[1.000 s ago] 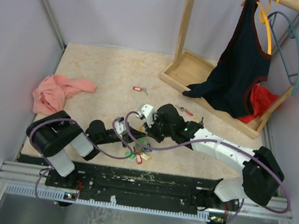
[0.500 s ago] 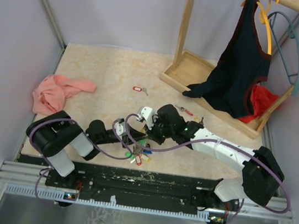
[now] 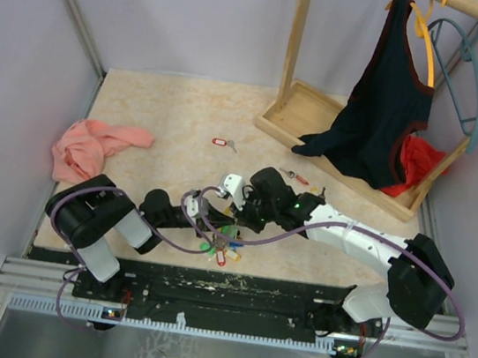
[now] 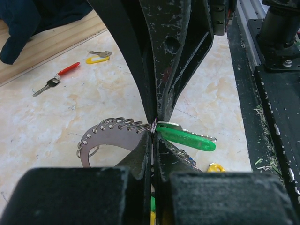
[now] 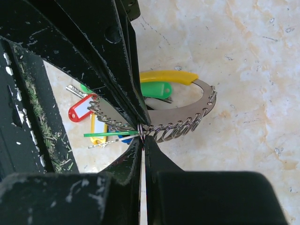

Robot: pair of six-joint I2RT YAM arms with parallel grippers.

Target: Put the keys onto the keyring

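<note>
While gripped from two sides, only one keyring (image 4: pixel 110 140): pinched by left gripper (image 4: pixel 153 130), jaws fully closed on a small loop, and by right gripper (image 5: pixel 141 135), jaws closed likewise. Beyond keyring, three loose keys on table (image 3: pixel 160 106): red-tagged key (image 3: pixel 219 142), red-headed key (image 4: pixel 58 77), yellow-tagged key (image 4: pixel 97 58).

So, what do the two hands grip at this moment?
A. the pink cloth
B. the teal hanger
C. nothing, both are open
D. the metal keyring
D: the left hand and the right hand are both shut on the keyring, as each wrist view shows.
</note>
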